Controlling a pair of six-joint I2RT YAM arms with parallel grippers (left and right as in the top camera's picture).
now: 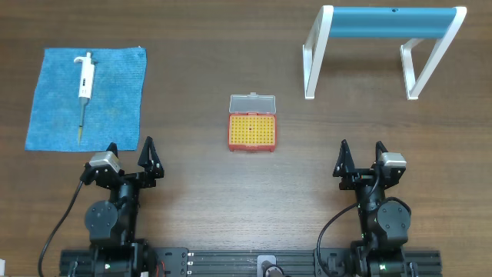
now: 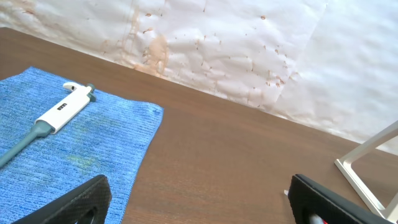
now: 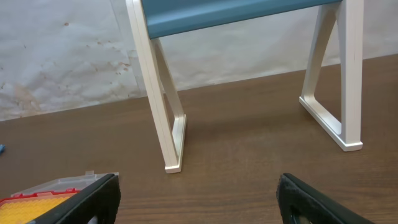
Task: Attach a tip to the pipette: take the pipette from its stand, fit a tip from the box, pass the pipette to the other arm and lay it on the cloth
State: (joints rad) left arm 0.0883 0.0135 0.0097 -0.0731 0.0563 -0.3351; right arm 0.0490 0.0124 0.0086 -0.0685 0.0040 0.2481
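Blue cloth (image 1: 115, 100) lies on dark wooden table (image 1: 192, 77), stained wall (image 2: 249, 50) behind.

The cloth (image 1: 115, 92) at the far left is blue, finely ribbed. The pipette (image 1: 84, 77) is white with a grey-blue shaft. The box (image 1: 251, 145) is red-orange with a yellow dotted grid. The stand (image 1: 388, 23) has white legs and a blue bar. The table (image 1: 192, 69) is dark brown woodgrain.

Overhead camera looks down; both low wrist cameras share the stand (image 1: 384, 23).
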